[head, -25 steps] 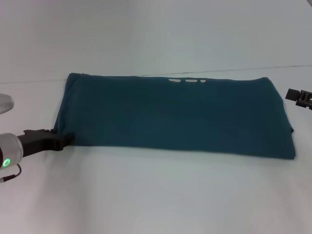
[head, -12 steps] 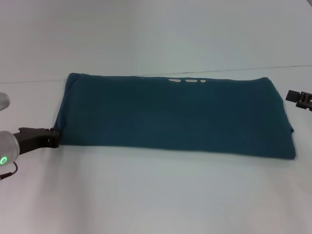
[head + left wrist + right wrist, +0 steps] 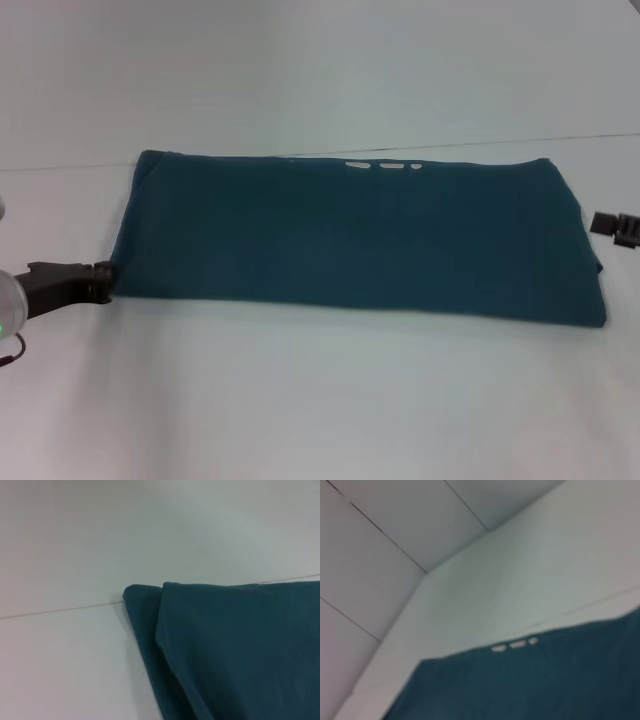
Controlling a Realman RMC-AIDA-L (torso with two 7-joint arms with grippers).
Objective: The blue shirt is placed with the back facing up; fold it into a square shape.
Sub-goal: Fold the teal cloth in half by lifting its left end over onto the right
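Note:
The blue shirt (image 3: 360, 235) lies flat on the white table (image 3: 320, 400), folded into a long band running left to right. Small white marks (image 3: 385, 165) show at its far edge. My left gripper (image 3: 100, 281) is low on the table at the shirt's near left corner, just at the cloth's edge. The left wrist view shows the layered left end of the shirt (image 3: 240, 650). My right gripper (image 3: 600, 222) is just off the shirt's right end, apart from the cloth. The right wrist view shows the shirt's far edge (image 3: 530, 685).
The white table stretches bare in front of the shirt and to both sides. A thin seam line (image 3: 60, 167) runs across the surface behind the shirt, with a white wall beyond it.
My left gripper has closed at the shirt's near left corner. My right gripper has sunk a little lower. The shirt has stayed in place.

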